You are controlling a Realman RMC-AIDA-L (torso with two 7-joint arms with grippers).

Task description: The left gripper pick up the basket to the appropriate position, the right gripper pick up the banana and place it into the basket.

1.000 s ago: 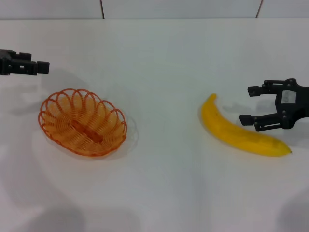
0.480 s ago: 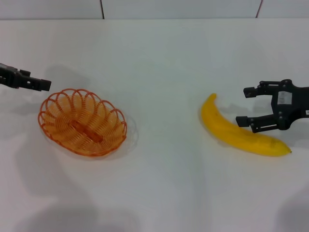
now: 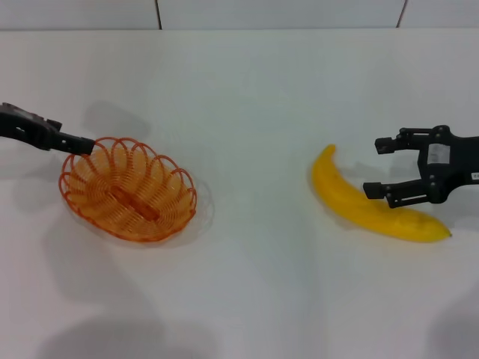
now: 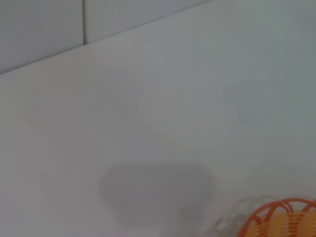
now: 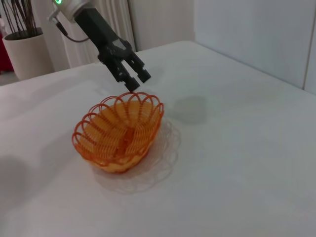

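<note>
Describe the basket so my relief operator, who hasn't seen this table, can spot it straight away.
On the white table, look to the robot's left half, opposite the yellow banana. The basket is a shallow oval of orange wire with a looped, scalloped rim, and the left gripper hovers at its far-left edge. It is the only orange, see-through thing there.

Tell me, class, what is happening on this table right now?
Two robot arms work at a white table. The left gripper is right at the far-left rim of the empty orange basket, fingers wide apart, not yet gripping it. The right gripper is open, one finger over the middle of the banana, which lies flat on the table. Nothing is lifted yet, and the banana lies well apart from the basket.
</note>
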